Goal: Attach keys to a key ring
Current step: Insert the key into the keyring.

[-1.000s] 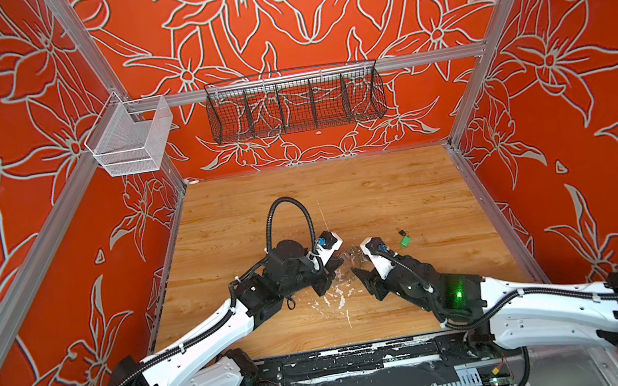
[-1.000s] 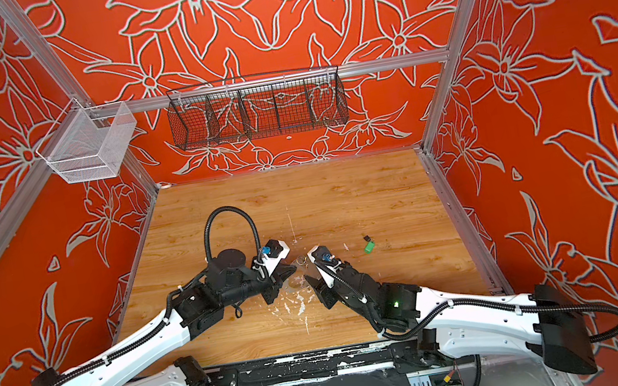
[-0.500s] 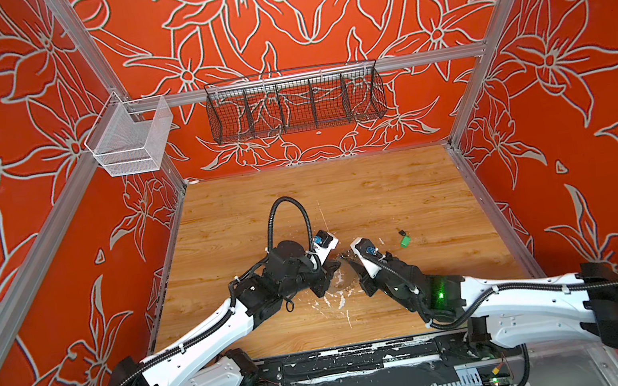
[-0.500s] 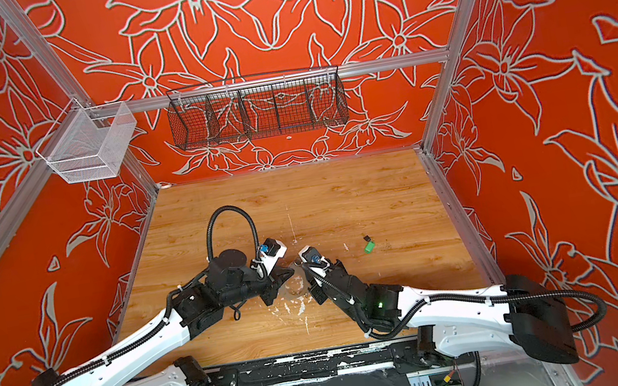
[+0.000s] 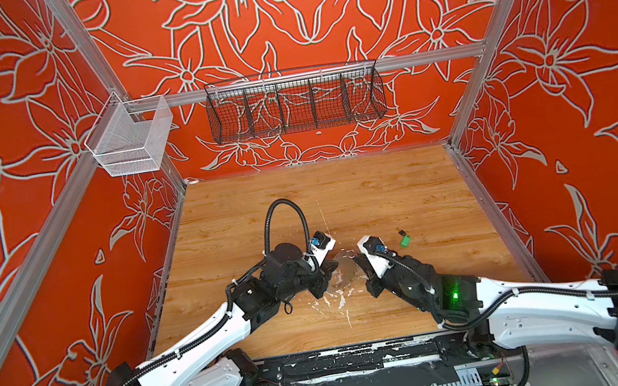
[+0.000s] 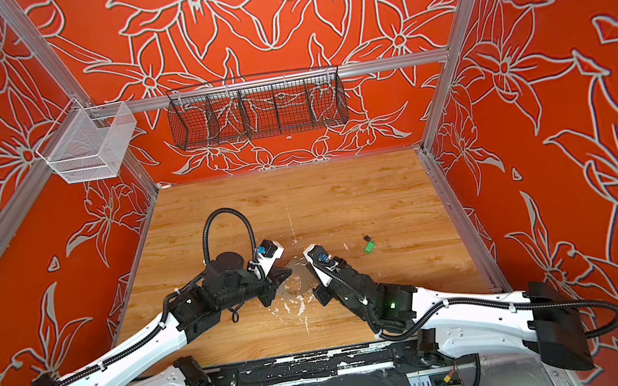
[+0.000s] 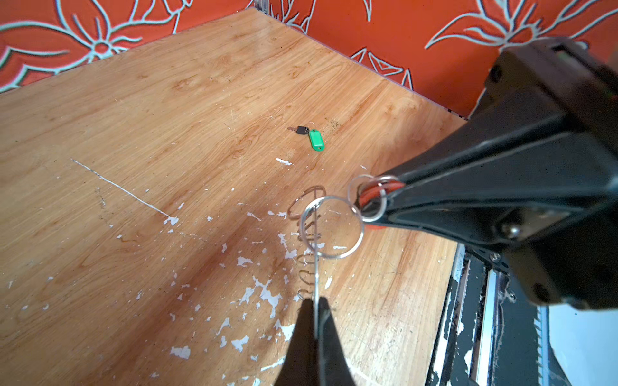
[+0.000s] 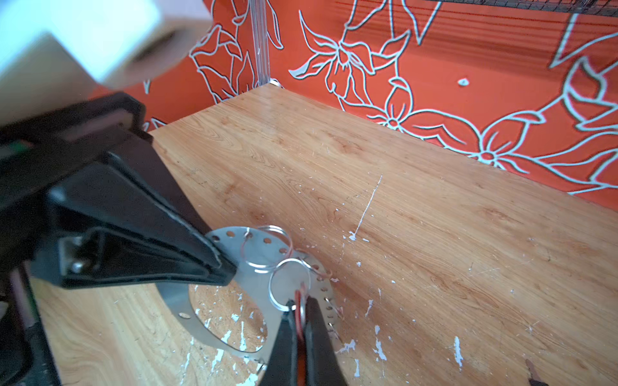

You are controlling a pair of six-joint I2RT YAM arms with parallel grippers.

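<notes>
Closing on the orange-red key point(image 7: 369, 198): right fingers point(image 8: 284, 344), apart a second ago, now pinch it.
Opposite, left fingers point(image 7: 301, 337) clamp the key ring point(image 8: 234, 239); green key point(image 7: 316, 140) lies apart on the surface point(image 7: 133, 133).

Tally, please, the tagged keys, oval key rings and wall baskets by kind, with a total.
Keys: 2, the green-tagged key and the orange-red-tagged key
Oval key rings: 1, the grey key ring
Wall baskets: 2, the white mesh basket and the black wire basket
Total: 5

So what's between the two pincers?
The grey key ring: left pincer pinches its rim, right pincer holds the orange key beside it. Right wrist view.
</notes>
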